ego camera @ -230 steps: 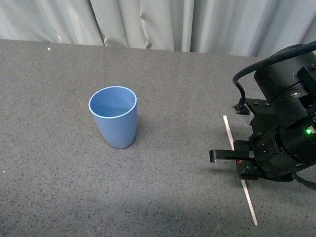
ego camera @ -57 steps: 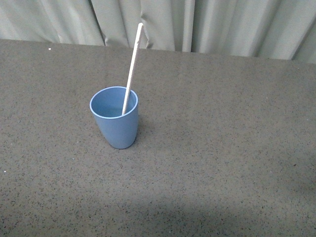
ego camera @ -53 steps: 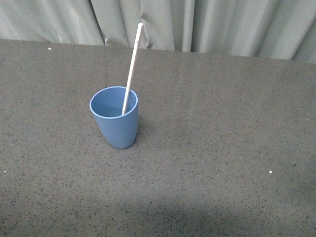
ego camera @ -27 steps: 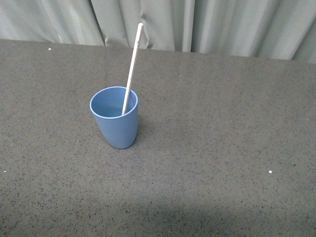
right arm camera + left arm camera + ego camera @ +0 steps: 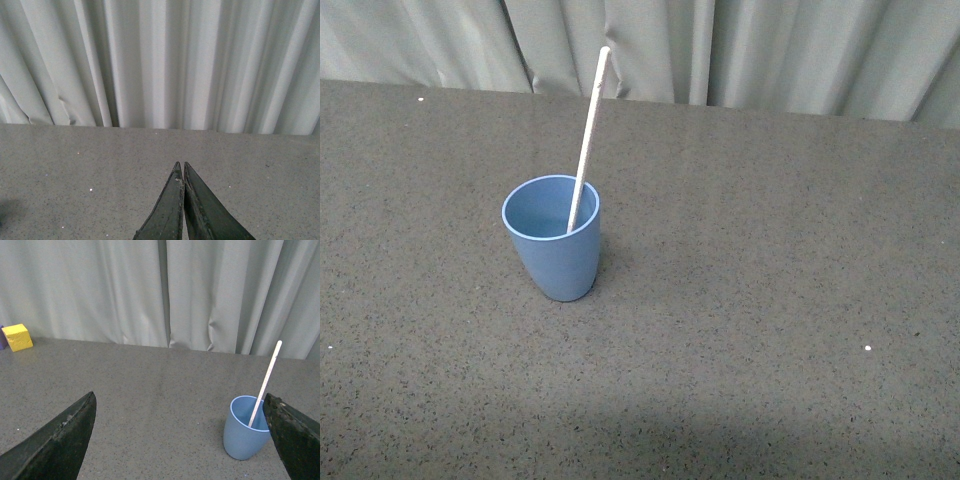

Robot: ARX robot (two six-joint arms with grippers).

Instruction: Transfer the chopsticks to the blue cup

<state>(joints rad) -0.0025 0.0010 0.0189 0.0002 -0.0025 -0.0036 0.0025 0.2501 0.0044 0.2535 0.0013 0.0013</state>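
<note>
Now, grey table (image 5: 770, 300), curtain (image 5: 770, 50) behind. Blue cup (image 5: 552, 240) stands upright mid-table; chopsticks (image 5: 588, 130) sit inside it, lower end down in the cup, shaft leaning on the rim, top well above it. Transfer looks complete. Left gripper (image 5: 175, 440) spread wide, empty, cup in its sight. Right gripper (image 5: 182, 200) pinched closed on nothing, facing the curtain. Best handling: keep both arms clear of the protruding stick; a brush could tip the cup.

chopsticks (image 5: 586, 140) lower end hidden inside blue cup (image 5: 554, 250)
</note>
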